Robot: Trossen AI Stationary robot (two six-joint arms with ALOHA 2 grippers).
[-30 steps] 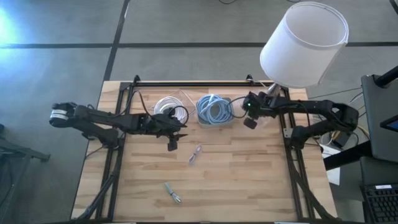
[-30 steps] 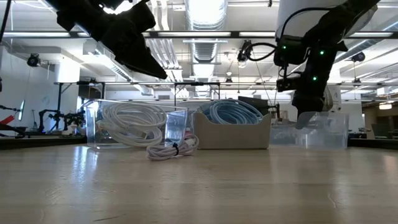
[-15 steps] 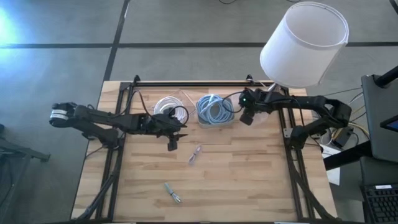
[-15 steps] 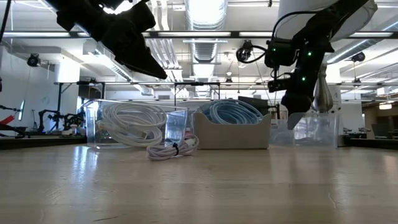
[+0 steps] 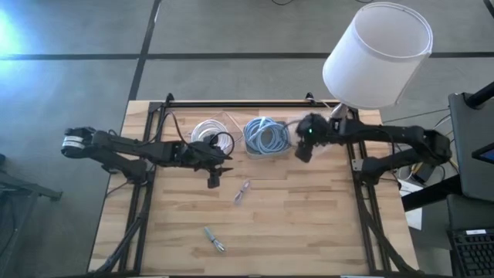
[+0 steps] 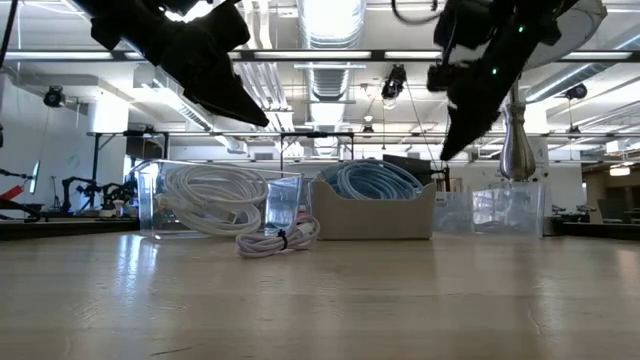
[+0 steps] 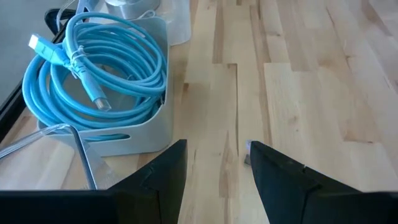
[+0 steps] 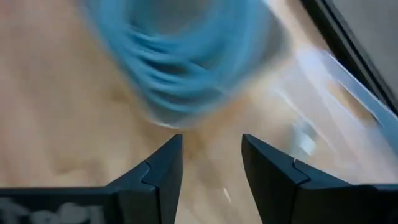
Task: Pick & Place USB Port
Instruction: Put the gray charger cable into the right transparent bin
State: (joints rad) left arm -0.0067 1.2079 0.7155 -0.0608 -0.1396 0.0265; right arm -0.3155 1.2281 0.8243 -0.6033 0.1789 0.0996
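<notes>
High view: USB plug (image 5: 243,190) lies mid-surface, slanted, just beside left gripper (image 5: 214,181); right gripper (image 5: 302,151) farther; both jaws spread, empty.

Left tool (image 5: 214,176) open, empty; right tool (image 5: 302,151) open, raised.

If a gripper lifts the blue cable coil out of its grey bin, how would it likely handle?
The blue cable coil is probably floppy: its loops sag unevenly inside the grey bin. A tie bundles the loops, so it would likely come up as one piece. Its loose connector end may dangle and catch on the bin wall.
</notes>
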